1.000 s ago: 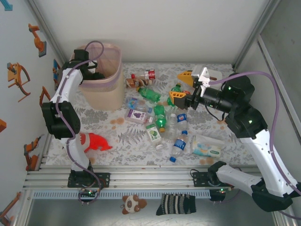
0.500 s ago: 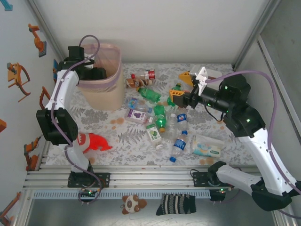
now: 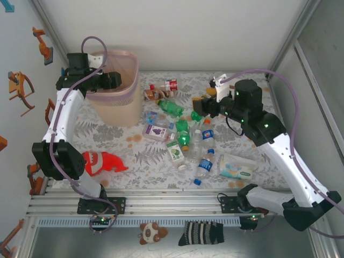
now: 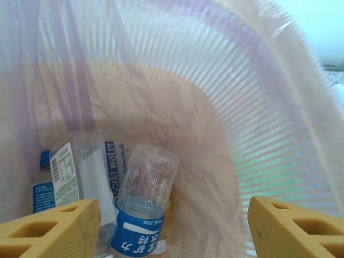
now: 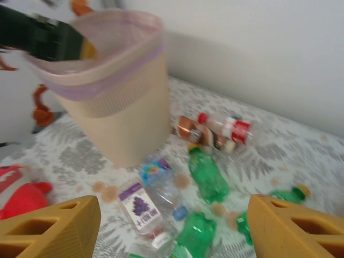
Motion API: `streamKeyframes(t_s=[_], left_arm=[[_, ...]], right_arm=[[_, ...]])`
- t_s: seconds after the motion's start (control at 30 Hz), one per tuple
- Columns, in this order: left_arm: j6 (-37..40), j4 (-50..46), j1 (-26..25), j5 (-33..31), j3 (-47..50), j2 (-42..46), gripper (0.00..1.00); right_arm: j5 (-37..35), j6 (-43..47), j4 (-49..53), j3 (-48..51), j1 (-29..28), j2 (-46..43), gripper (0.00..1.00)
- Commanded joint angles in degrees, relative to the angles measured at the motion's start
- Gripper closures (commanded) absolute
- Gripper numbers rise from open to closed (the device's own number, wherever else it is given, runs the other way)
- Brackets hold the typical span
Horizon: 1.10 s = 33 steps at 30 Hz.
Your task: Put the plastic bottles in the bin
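Observation:
The tall pink-beige bin (image 3: 114, 102) stands at the back left. My left gripper (image 3: 112, 80) hangs open over its mouth. In the left wrist view its fingers (image 4: 49, 228) are wide apart with nothing between them (image 4: 172, 231). Below them a clear bottle with a blue label (image 4: 141, 207) and a square soda-water bottle (image 4: 80, 172) lie on the bin's bottom. My right gripper (image 3: 198, 106) is open above the table's middle. Below it (image 5: 172, 231) lie green bottles (image 5: 208, 174), a clear bottle (image 5: 161, 185) and red-labelled bottles (image 5: 215, 129). More bottles (image 3: 204, 166) lie nearer the front.
A red plush fish (image 3: 102, 162) lies at the front left. The pale wipes pack (image 3: 235, 166) is at the front right. A grape-labelled carton (image 3: 156, 130) and a green-labelled carton (image 3: 174, 152) lie among the bottles. The bin has a thin purple liner (image 4: 80, 64).
The right arm has swung left and toward the back, its gripper now over the green bottles. The left arm's elbow has drawn back to the left while its gripper stays over the bin.

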<state>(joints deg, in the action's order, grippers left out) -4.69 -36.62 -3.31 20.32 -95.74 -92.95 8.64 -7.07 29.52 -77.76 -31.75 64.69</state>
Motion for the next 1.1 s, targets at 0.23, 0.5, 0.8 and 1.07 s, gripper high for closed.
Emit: streamKeyframes(t_s=[0.23,0.5,0.8,1.07], left_arm=[[-2.3,6.0,0.3,5.4,2.6,7.8,0.25],[-3.9,8.2,0.8,9.6,4.4,11.9,0.24],[-4.9,10.0,0.9,10.4,8.0,15.8,0.22],[-6.9,13.1,0.9,12.0,11.6,17.8,0.22]], right_arm=[[-12.7,-12.2,7.2,3.8,0.7,3.8,0.3],[-10.3,-22.6,17.4,5.2,0.8,8.6,0.34],[-6.4,-39.9,16.3,18.4,-1.8,5.7,0.36],[-9.9,-50.5,17.9,26.1,-5.3,2.4,0.37]])
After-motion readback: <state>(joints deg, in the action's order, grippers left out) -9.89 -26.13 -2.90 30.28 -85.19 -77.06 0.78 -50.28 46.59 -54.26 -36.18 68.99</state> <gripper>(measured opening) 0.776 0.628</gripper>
